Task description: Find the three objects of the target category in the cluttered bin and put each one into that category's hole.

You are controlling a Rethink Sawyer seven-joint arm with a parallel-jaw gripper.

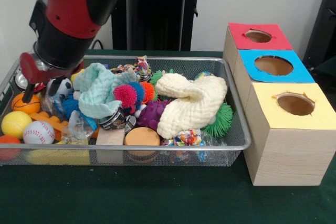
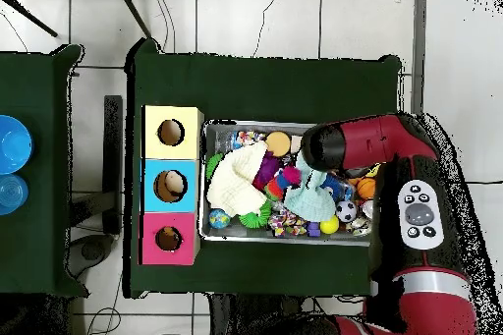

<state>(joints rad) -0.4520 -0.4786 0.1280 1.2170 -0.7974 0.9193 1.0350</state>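
A wire mesh bin holds a heap of toys and cloths. At its left end lie a yellow ball, a baseball, a small basketball and a soccer ball. A pale teal cloth and a cream cloth lie on top of the heap. Spiky pink, purple and green toys sit between them. My gripper is down in the bin's left end, just above the small basketball, with its tip hidden by the wrist and the clutter.
Three wooden boxes stand in a row to the right of the bin, each with a round hole on top: red, blue and yellow. In the overhead view the arm reaches across the bin.
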